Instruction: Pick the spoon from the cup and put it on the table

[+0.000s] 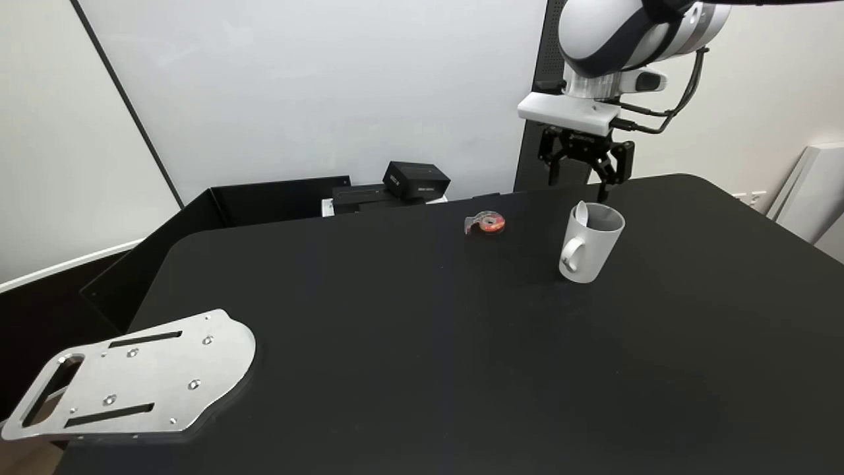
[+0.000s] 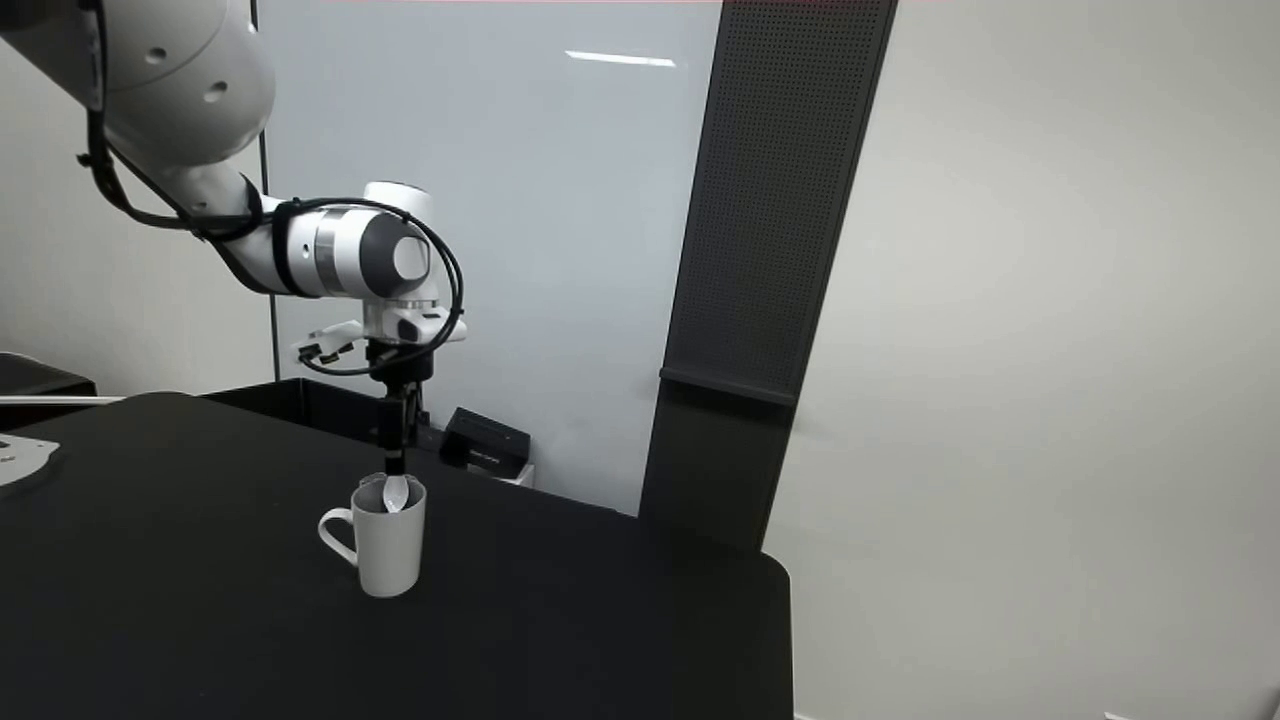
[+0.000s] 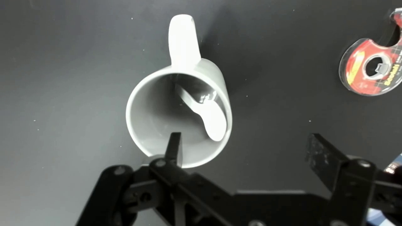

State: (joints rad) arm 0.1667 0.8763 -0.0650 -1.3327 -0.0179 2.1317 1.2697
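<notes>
The white spoon stands in the cup with its rounded end up at the rim, in both exterior views and in the wrist view. The white cup stands upright on the black table. My gripper is open and empty, above and slightly behind the cup. In the wrist view one finger overlaps the cup's rim and the other is over the table to the right; the spoon lies beyond the fingertips.
A red tape dispenser lies on the table near the cup. A grey metal plate lies at a table corner. A black box and a black tray are beyond the table's edge.
</notes>
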